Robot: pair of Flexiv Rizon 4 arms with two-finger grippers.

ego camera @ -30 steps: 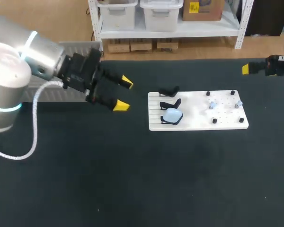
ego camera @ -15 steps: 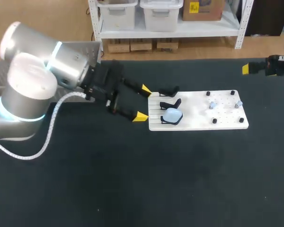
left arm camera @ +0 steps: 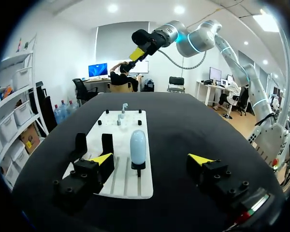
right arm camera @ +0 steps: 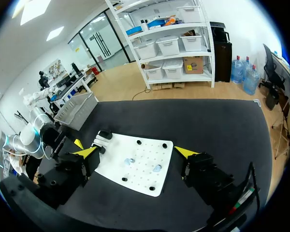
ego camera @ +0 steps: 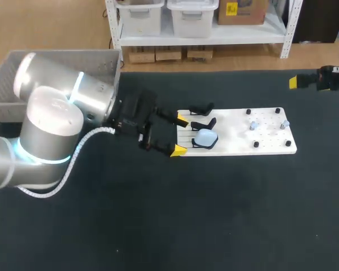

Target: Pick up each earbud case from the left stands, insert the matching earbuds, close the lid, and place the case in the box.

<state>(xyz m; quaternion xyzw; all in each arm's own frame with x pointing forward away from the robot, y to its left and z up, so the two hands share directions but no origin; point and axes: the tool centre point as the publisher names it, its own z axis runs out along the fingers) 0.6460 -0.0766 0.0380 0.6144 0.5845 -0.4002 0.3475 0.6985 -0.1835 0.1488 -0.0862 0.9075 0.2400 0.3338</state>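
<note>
The pale blue, rounded earbud case (ego camera: 205, 137) is sitting on the frontmost of three black plastic stands (ego camera: 204, 123) at the left end of the flat white rectangular board (ego camera: 231, 141). On the board's right half, among short black pegs (ego camera: 256, 144), two small pale earbuds (ego camera: 252, 126) are standing well apart from the case. The board is lying toward the back right part of the black-covered bench (ego camera: 158, 226).

We are holding our left gripper (ego camera: 180, 135) at the board's left edge, just beside the case, with the fingers released and spread wide. One yellow tip is hanging over the board's left edge near the middle stand. The other is hovering just off the board's front left corner, over the bench. In the left wrist view the case (left arm camera: 137, 147) is standing upright ahead of the gripper (left arm camera: 151, 159), in line with the gap between the fingers and touching neither.

The grey open-topped box (ego camera: 56, 59) is resting at the bench's back left corner, behind our left arm (ego camera: 51, 124).

We are holding our right gripper (right arm camera: 135, 152) raised above the bench's back right corner, well apart from the board, its fingers likewise released and grasping nothing. In its wrist view the board (right arm camera: 140, 181) is lying ahead of it, framed between the spread tips.
</note>
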